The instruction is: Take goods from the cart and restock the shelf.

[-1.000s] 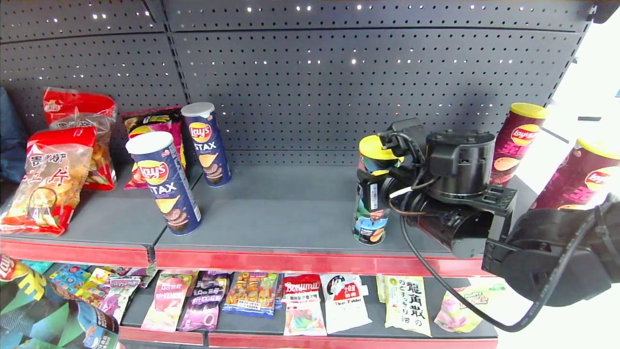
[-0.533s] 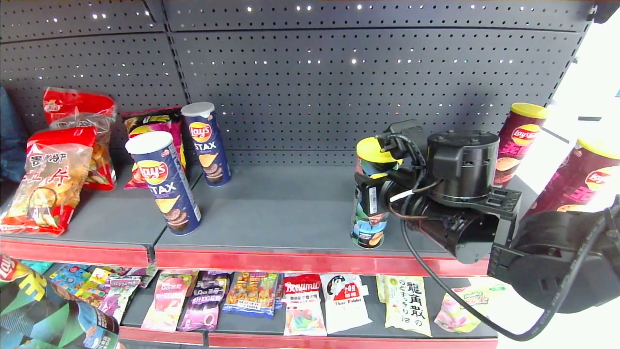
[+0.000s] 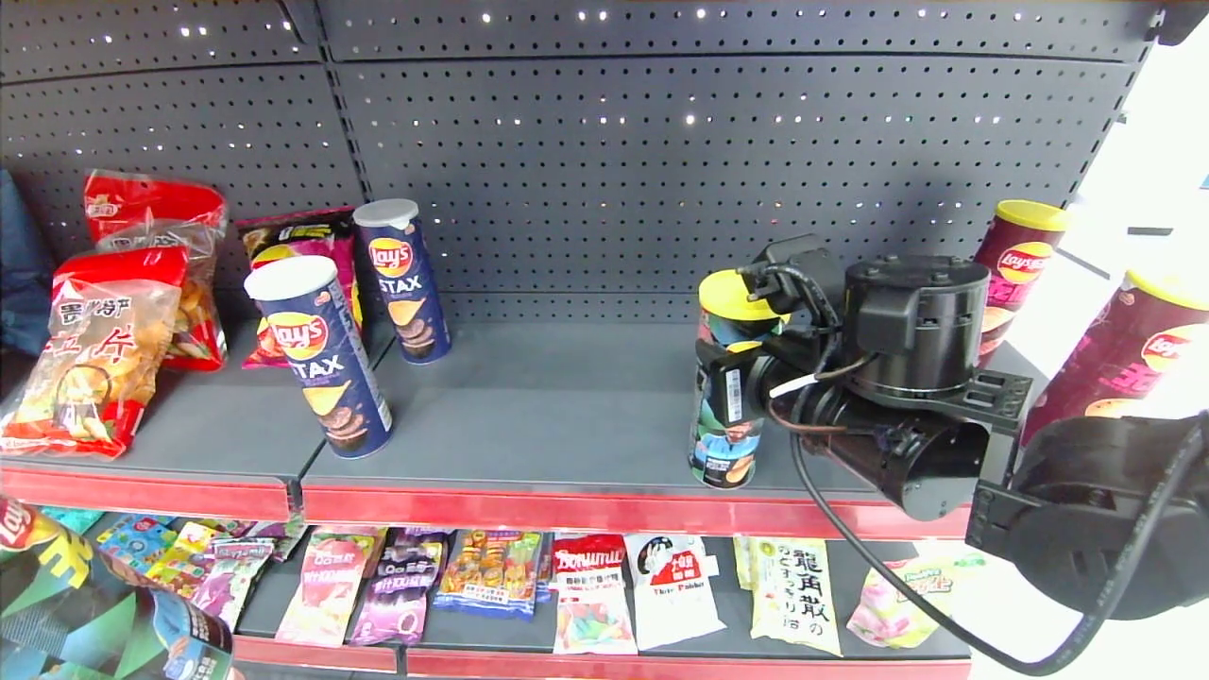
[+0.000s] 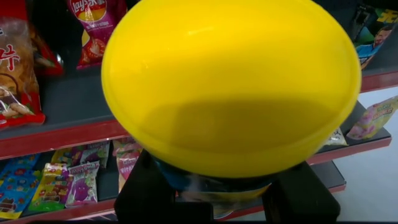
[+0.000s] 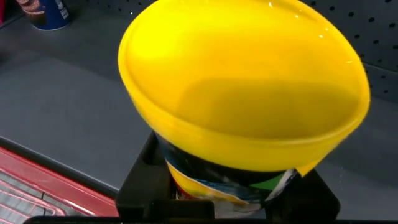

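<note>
The right gripper [image 3: 725, 387], jaws pinching a yellow-lidded colourful crisp tube [image 3: 725, 449], is at the grey shelf [image 3: 567, 406]; placement looks nearly done. The left gripper [image 4: 217, 196], jaws likewise pinching, holds a twin tube [image 4: 230, 87].

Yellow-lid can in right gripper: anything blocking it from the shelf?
Nothing visible. The right gripper holds the yellow-lid can upright at the shelf, near its front edge, with bare shelf around it; the nearest blue can stands well off to its left.
</note>
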You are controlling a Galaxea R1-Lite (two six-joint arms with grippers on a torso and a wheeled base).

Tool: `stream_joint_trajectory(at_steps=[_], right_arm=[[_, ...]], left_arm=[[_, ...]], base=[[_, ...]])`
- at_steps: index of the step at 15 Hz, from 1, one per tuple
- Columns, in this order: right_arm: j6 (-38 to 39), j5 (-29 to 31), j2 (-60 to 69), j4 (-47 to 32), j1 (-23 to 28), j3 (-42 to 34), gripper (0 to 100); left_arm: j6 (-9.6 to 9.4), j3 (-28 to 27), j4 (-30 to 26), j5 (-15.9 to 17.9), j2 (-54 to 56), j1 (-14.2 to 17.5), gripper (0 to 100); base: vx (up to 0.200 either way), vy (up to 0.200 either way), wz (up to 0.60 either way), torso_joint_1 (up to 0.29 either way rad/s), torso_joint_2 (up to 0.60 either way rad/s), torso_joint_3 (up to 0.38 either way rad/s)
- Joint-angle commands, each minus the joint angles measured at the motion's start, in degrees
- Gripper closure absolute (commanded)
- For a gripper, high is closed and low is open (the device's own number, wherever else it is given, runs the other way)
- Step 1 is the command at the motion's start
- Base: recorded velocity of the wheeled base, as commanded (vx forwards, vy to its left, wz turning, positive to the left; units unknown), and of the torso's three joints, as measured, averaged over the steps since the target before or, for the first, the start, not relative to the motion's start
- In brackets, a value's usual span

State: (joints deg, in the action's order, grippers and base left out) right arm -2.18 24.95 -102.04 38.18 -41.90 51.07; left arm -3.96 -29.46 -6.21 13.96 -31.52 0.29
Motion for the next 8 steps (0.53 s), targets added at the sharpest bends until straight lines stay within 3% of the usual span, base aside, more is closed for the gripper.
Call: stream_joint_trajectory(at_steps=[1, 8], right_arm=[[0.07, 0.09, -0.01, 0.05, -0.11, -0.09, 100], [0.34, 0.18, -0.45, 0.14, -0.02, 0.96, 100]], left_arm=[[0.01, 0.02, -0.04, 0.02, 0.06, -0.03, 100], [0.01, 0.02, -0.04, 0.02, 0.06, 0.06, 100]], base=[[0.000, 0.000, 0.00, 0.000, 0.00, 0.000], [0.000, 0.000, 0.00, 0.000, 0.00, 0.000]])
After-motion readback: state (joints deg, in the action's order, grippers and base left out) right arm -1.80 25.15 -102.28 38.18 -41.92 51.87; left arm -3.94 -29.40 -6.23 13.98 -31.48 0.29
